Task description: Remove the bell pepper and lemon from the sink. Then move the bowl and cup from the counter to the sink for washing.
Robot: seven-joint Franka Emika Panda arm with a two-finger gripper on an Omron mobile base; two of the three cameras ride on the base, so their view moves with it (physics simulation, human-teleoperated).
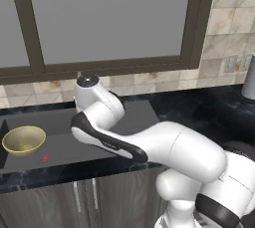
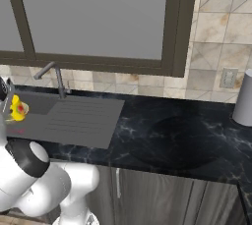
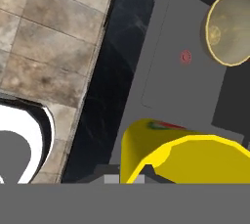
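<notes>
The golden bowl (image 1: 24,140) rests in the dark grey sink (image 1: 62,145), near its left wall, with the reddish drain spot (image 1: 45,158) just in front of it. In the hand view the bowl (image 3: 232,27) lies far off, past the drain spot (image 3: 185,56). My gripper (image 2: 9,100) is shut on the yellow cup (image 2: 18,107) and holds it above the sink basin (image 2: 29,102) at the left edge of the right base view. The cup (image 3: 180,154) looms large and close in the hand view, with a small red-and-green mark on its side. The bell pepper and the lemon are out of view.
A thin curved faucet (image 2: 54,76) stands behind the ribbed drainboard (image 2: 74,118). The black marble counter (image 2: 182,140) stretches right to a tall grey cylinder (image 2: 243,98) by the tiled wall. A window runs above the sink.
</notes>
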